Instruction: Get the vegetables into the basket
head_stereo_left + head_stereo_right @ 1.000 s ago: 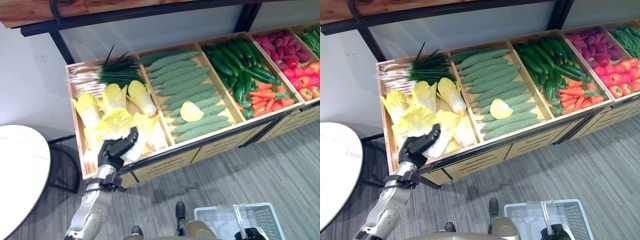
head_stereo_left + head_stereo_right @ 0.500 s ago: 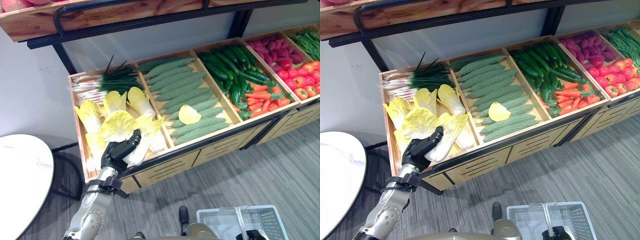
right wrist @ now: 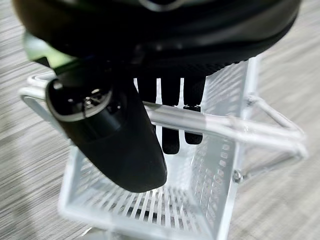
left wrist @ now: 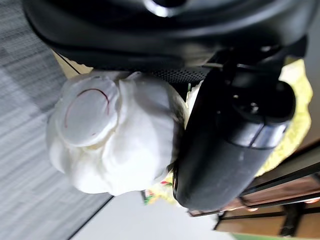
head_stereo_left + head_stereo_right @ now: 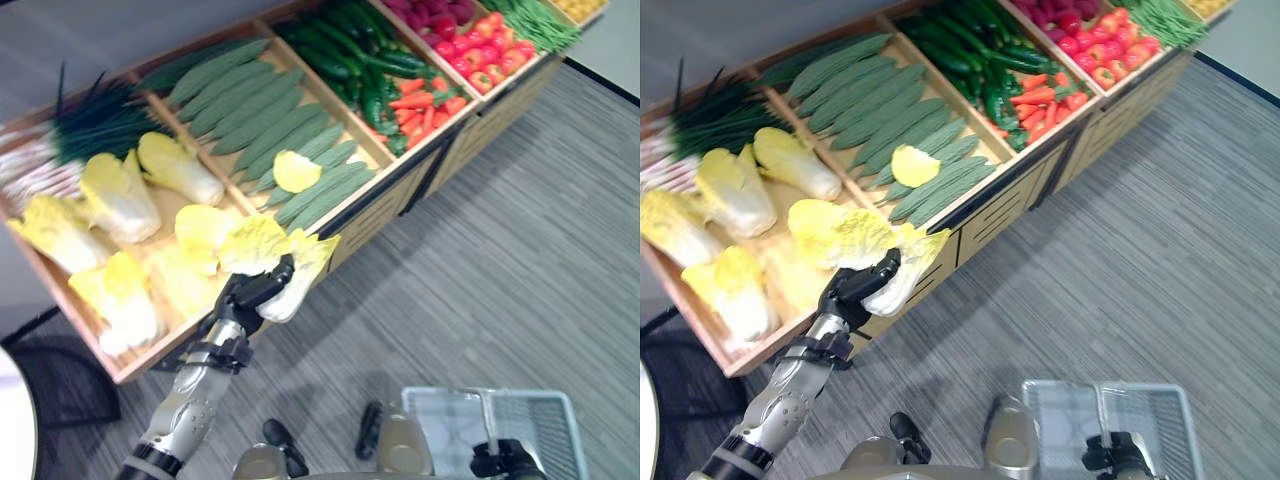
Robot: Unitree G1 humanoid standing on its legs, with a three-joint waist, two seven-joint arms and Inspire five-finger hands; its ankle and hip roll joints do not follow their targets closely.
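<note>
My left hand (image 5: 248,296) is shut on a pale yellow napa cabbage (image 5: 272,252), held just past the front edge of the wooden cabbage crate (image 5: 120,368). In the left wrist view the cabbage's white stem end (image 4: 107,145) lies against the palm, with the thumb (image 4: 227,145) curled beside it. Low at the right, my right hand (image 5: 505,460) grips the handle (image 3: 220,124) of a pale plastic basket (image 5: 550,412). There the thumb (image 3: 112,127) lies over the bar and the fingers hook behind it. I see nothing inside the basket (image 3: 215,170).
More cabbages (image 5: 118,195) and green onions (image 5: 90,125) lie in the left crate. Ridged green gourds (image 5: 265,125), cucumbers and carrots (image 5: 425,100), tomatoes (image 5: 490,60) and green beans (image 5: 530,20) fill the crates to the right. Grey floor (image 5: 520,260) spreads before the stand.
The camera has swung down and right, so the whole stand shifted. My left hand has carried the cabbage out from among the others to the crate's front edge.
</note>
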